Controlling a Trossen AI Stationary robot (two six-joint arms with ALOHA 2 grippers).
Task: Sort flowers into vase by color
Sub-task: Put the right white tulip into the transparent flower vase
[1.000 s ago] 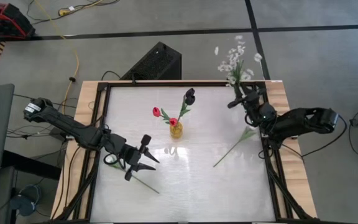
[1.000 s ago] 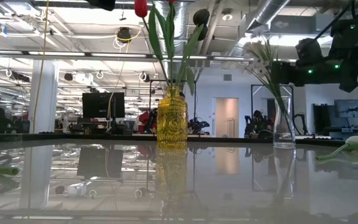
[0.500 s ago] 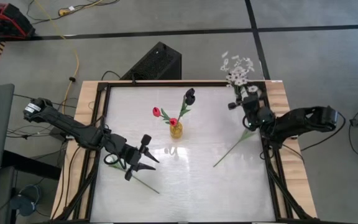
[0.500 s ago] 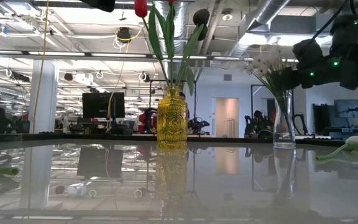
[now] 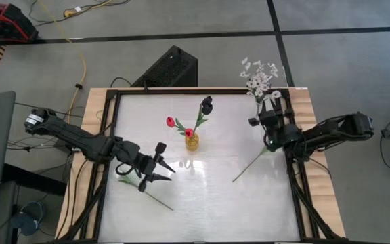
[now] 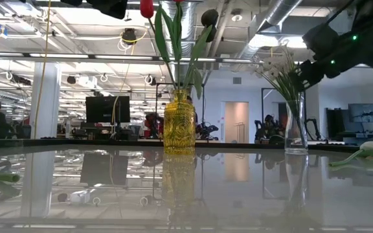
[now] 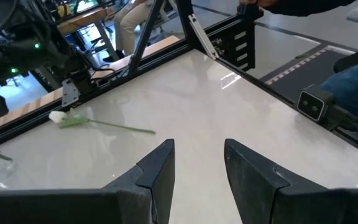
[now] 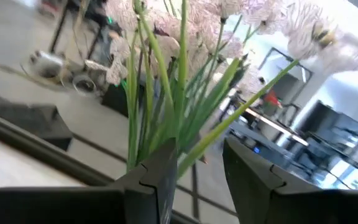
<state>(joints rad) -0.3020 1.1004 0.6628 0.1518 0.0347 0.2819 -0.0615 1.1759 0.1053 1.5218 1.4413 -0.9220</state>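
A yellow vase at mid-table holds red buds and a dark bloom. A clear vase stands at the far right corner. The sprays of tiny white blossoms stand in it by their stems. My right gripper is open just near of the sprays, its fingers level with the stems. One white-bud flower lies flat beside it. My left gripper hovers open near the left edge, above another white-bud flower.
Black rails frame the white table top. A black box sits beyond the far edge. A seated person's legs show past the table in the left wrist view. Bare table lies between the yellow vase and the near edge.
A second ago my right gripper held the white sprays tilted over the clear vase. They swung upright and sank into it, and now stand there. My right gripper then drew back a little toward the near edge.
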